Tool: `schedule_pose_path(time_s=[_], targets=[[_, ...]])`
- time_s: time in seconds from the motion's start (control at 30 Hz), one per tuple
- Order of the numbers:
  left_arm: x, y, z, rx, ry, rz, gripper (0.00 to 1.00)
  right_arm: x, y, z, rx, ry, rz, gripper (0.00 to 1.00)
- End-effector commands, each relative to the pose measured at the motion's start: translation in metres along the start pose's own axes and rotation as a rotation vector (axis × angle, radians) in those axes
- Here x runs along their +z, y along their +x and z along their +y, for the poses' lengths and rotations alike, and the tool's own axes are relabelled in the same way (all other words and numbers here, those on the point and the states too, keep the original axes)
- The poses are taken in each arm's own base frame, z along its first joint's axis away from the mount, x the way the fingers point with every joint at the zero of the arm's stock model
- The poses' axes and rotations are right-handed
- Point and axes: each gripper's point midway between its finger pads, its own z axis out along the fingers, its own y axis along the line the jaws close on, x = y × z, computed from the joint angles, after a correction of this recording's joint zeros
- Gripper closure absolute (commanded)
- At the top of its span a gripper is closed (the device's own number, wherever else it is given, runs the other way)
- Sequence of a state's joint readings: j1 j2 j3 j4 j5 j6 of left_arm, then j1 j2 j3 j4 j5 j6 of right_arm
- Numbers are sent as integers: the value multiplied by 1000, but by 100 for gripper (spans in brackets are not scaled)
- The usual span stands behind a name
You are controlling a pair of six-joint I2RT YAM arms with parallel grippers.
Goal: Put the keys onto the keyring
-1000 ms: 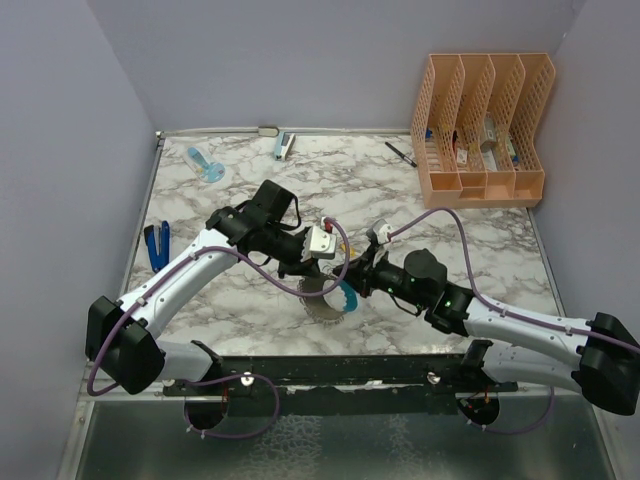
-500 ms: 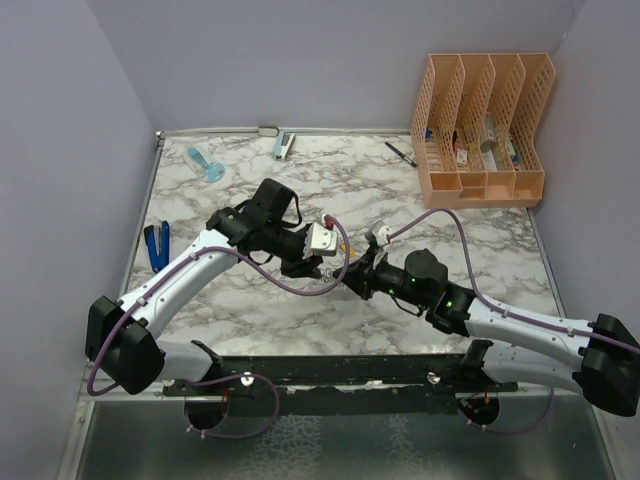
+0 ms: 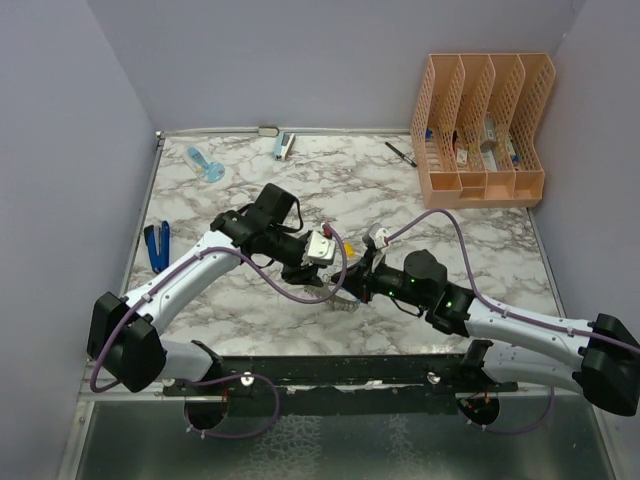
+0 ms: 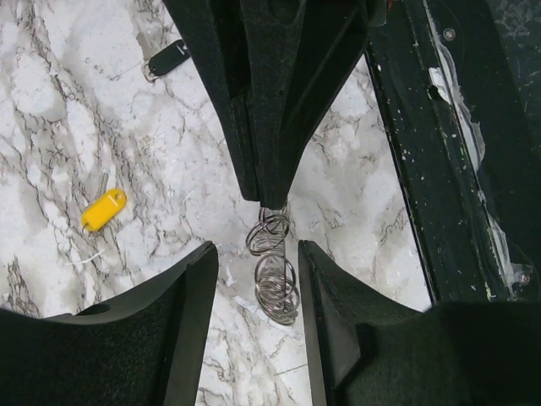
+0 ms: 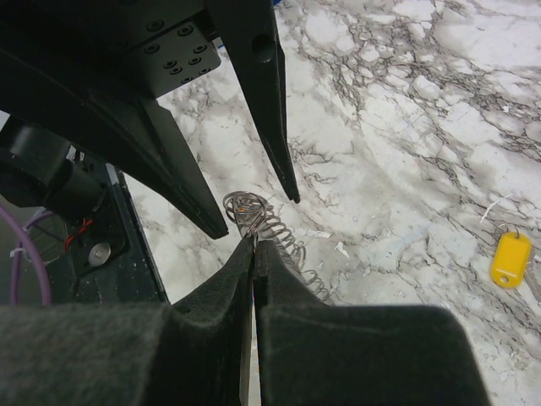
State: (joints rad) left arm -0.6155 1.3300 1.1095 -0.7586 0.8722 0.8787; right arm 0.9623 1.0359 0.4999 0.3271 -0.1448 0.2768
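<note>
The right gripper point(image 5: 253, 245) pinches shut on one end of the keyring point(image 4: 272, 272), whose coil runs lengthwise between the left gripper point(image 4: 256, 250)'s parted, empty fingers; yellow key point(image 4: 103, 209) lies beside the keyring, black key point(image 4: 169, 57) beyond it

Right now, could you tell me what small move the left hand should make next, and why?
Probably close the left hand on the keyring's coil between its fingers: that hand is open and empty, the right hand pinches the keyring, and the yellow key lies loose, unthreaded.
</note>
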Motion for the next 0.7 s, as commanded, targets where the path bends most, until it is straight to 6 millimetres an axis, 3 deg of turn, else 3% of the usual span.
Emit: schedule_pose_path(time_s=[0.0,0.1,0.47,0.67], targets=[[3,-8,-12,67,83,-59,55,1,-14,8,-21,-39,-35,99],[3,-10,-16,89,108,-74,59,1,-15,9,-23,-42,-37,99],[8,-5,-23,92,153,-85,94,1,-17,11,-34,-55,-38,99],[7,-3,-27,84,155,-82,100,-2,-21,11,-38,-45,-49,99]])
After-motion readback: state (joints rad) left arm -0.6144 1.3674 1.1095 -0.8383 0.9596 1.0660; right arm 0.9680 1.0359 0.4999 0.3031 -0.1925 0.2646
